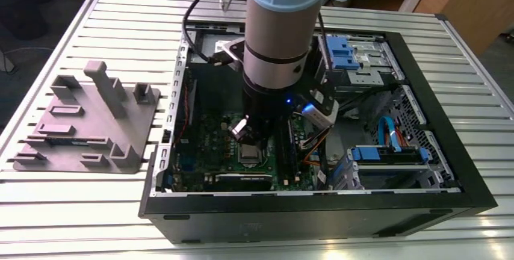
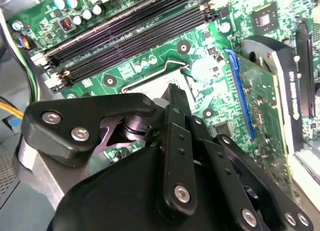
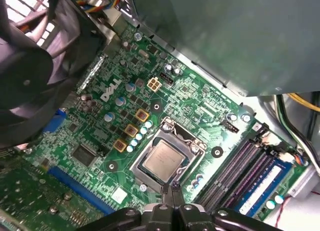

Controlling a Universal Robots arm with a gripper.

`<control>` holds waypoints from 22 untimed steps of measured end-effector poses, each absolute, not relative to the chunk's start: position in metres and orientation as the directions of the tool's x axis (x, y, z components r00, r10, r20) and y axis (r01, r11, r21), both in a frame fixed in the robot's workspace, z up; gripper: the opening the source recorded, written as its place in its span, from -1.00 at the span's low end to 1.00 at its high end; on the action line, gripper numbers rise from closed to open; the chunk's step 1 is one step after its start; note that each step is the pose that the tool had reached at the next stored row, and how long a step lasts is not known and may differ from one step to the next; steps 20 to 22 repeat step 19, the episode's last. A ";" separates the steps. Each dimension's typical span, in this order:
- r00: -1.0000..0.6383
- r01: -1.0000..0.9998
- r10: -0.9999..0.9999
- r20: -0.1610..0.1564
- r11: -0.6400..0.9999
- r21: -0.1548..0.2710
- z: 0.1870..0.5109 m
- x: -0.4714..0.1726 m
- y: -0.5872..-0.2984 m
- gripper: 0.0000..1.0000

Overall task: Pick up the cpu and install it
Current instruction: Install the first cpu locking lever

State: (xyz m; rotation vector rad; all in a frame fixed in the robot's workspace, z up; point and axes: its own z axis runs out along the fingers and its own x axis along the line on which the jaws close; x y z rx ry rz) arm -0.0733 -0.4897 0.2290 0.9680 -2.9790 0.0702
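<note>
The cpu [image 3: 162, 160], a small square chip with a silver-grey top, lies flat in the metal-framed socket [image 3: 187, 138] on the green motherboard [image 3: 100, 116]. My gripper [image 3: 172, 190] hovers just off one edge of that socket, its two thin black fingers pressed together with nothing between them. In the second wrist view the gripper [image 2: 174, 91] points down at the socket frame [image 2: 150, 76], and its black body hides most of the chip. In the exterior view the arm reaches down into the open computer case [image 1: 449, 197], with the gripper [image 1: 241, 130] just above the socket [image 1: 250, 151].
Black memory slots [image 3: 235, 168] run beside the socket, with a blue memory stick [image 3: 260, 187] further out. A graphics card [image 2: 260, 91] and a black fan [image 3: 30, 66] flank the board. A grey plastic tray [image 1: 88, 124] sits outside the case at the exterior view's left.
</note>
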 end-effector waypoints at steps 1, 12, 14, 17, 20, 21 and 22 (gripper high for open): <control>-0.809 -0.587 -0.587 0.021 0.808 -0.040 0.231 -0.073 -0.490 -0.80; -0.810 -0.586 -0.586 0.007 0.809 -0.050 0.232 -0.079 -0.489 -0.80; -0.810 -0.586 -0.586 0.007 0.809 -0.050 0.232 -0.079 -0.489 -0.80; -0.810 -0.586 -0.586 0.007 0.809 -0.050 0.232 -0.079 -0.489 -0.80; -0.810 -0.586 -0.586 0.007 0.809 -0.050 0.232 -0.079 -0.489 -0.80; -0.810 -0.586 -0.586 0.007 0.809 -0.050 0.232 -0.079 -0.489 -0.80; -0.810 -0.586 -0.586 0.007 0.809 -0.050 0.232 -0.079 -0.489 -0.80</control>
